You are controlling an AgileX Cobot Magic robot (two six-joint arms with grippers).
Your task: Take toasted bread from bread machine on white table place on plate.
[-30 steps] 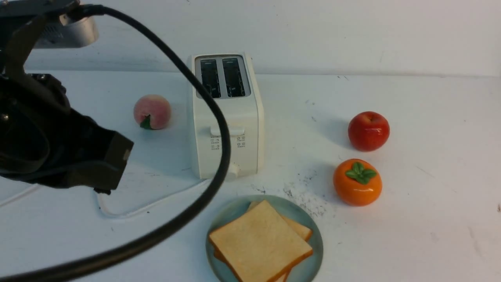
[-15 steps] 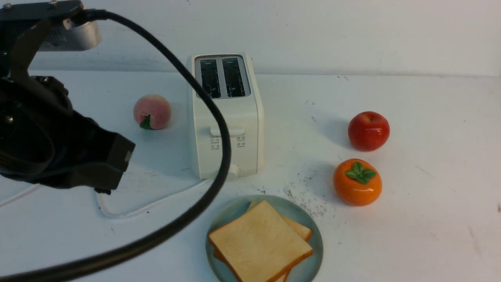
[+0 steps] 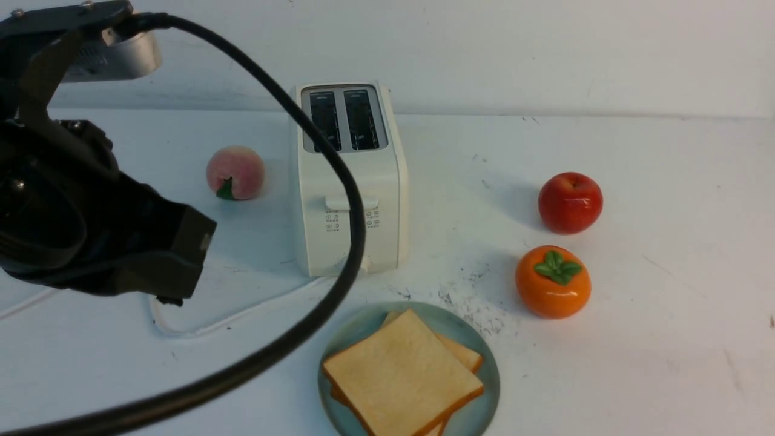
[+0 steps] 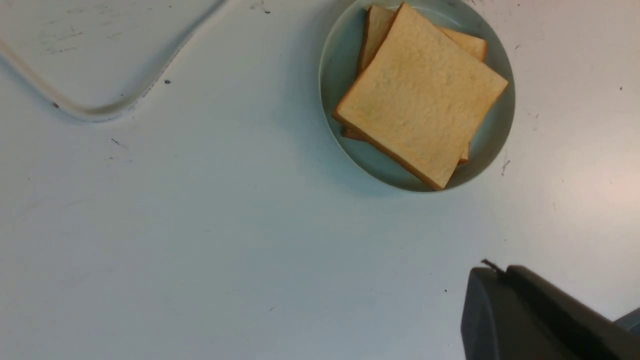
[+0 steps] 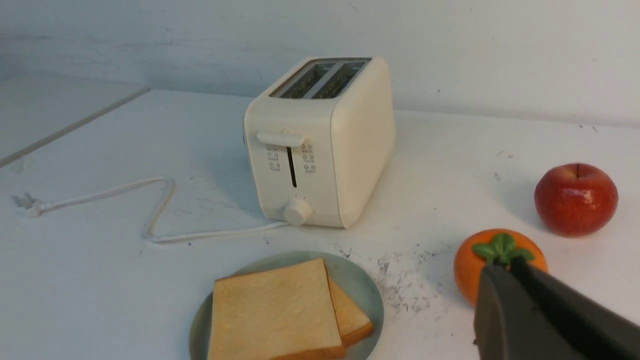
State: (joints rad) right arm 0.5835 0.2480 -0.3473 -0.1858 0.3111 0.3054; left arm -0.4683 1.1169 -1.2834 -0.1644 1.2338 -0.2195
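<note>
Both bread slices (image 3: 404,375) already sit stacked on the plate (image 3: 487,387); toaster (image 3: 350,178) slots look empty. They look light and stiffish, so pinch by a crust edge. Left end effector (image 4: 525,315) closed, empty; can't tell for the right end effector (image 5: 505,280).

The bread machine (image 3: 349,181) is white with little grey marks on its front. The toasted bread (image 3: 402,375) is light tan with orange-brown edges. The plate (image 3: 487,363) is pale green. The table (image 3: 666,339) is white with tiny black specks. One apple (image 3: 570,202) is red, the persimmon (image 3: 553,281) is orange with green leaves, and the peach (image 3: 235,172) is pink.
</note>
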